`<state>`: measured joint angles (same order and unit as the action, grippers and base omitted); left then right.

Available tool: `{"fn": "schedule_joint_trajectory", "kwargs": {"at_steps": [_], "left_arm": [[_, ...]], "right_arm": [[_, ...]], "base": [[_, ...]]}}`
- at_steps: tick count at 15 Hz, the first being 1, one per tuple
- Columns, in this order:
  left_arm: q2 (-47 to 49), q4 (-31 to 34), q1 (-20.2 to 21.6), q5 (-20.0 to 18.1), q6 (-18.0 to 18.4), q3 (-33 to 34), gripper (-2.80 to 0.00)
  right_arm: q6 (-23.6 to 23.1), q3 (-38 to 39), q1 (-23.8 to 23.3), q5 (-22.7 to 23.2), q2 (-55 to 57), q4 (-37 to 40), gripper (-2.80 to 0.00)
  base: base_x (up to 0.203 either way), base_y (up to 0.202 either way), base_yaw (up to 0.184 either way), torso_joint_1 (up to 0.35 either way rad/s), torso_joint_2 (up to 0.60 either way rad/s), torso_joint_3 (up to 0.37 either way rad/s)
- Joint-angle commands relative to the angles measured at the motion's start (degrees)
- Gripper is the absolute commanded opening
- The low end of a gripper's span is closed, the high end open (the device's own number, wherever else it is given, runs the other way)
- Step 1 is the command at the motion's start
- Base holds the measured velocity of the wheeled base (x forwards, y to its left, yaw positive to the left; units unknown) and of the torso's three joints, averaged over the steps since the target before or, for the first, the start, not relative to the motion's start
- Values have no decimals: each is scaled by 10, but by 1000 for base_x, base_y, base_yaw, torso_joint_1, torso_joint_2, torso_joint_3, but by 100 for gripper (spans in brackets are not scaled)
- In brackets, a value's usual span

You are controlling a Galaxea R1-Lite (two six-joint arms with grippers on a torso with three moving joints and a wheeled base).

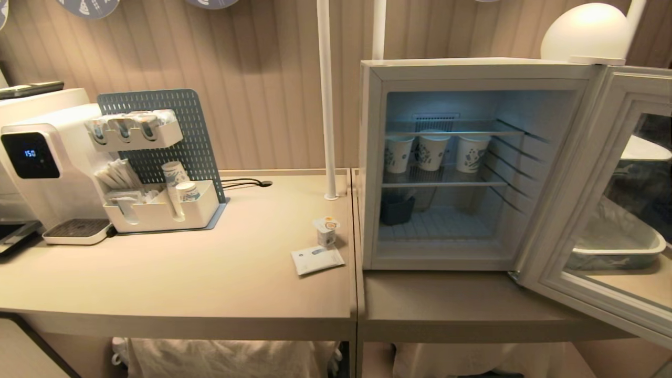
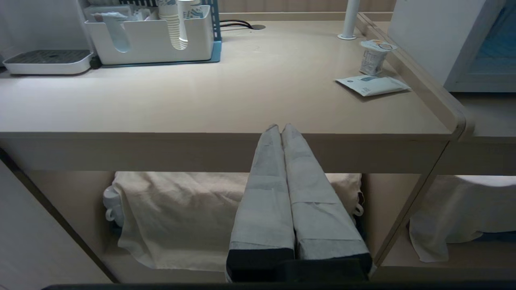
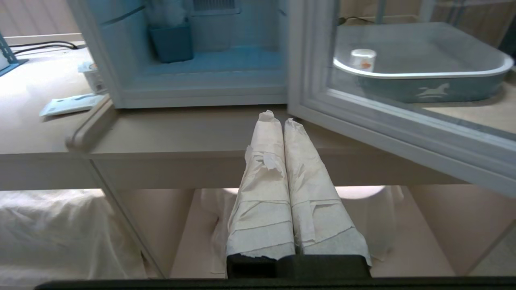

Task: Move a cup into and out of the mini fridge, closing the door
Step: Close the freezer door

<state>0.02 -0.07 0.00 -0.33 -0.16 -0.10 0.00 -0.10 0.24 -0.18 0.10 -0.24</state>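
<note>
The fridge point(image 1: 475, 163), right of centre, stood with its door point(image 1: 604, 210) swung open; three paper cups point(image 1: 433, 152) sat on its middle shelf, a dark tub point(image 1: 397, 210) below. The cup point(image 1: 326, 231) stood mid-frame on the table point(image 1: 184, 283), beside a packet point(image 1: 317, 259). Both grippers, left point(image 2: 281, 128) and right point(image 3: 276, 120), were pressed closed and empty below the table edge, well apart from the cup.

Door point(image 1: 604, 210) cut off at pic's right edge.

Matt beige wood-look surface point(image 1: 210, 283), glossy white plastic fridge point(image 1: 370, 157) with glass shelves, glass-windowed door point(image 1: 619, 220), plastic cup point(image 1: 326, 231), tape-wrapped end effector fingers point(image 2: 266, 193).
</note>
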Motion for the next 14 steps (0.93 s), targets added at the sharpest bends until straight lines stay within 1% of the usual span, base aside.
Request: {"fn": "schedule_joint_trajectory", "kwargs": {"at_steps": [1, 14], "left_arm": [[-1, 0, 0, 0, 0, 0, -280], [-1, 0, 0, 0, 0, 0, -280]], "right_arm": [[0, 0, 0, 0, 1, 0, -280], [-1, 0, 0, 0, 1, 0, -280]], "base": [[0, -193, 2, 5, 0, 5], [0, -195, -1, 3, 3, 2]]}}
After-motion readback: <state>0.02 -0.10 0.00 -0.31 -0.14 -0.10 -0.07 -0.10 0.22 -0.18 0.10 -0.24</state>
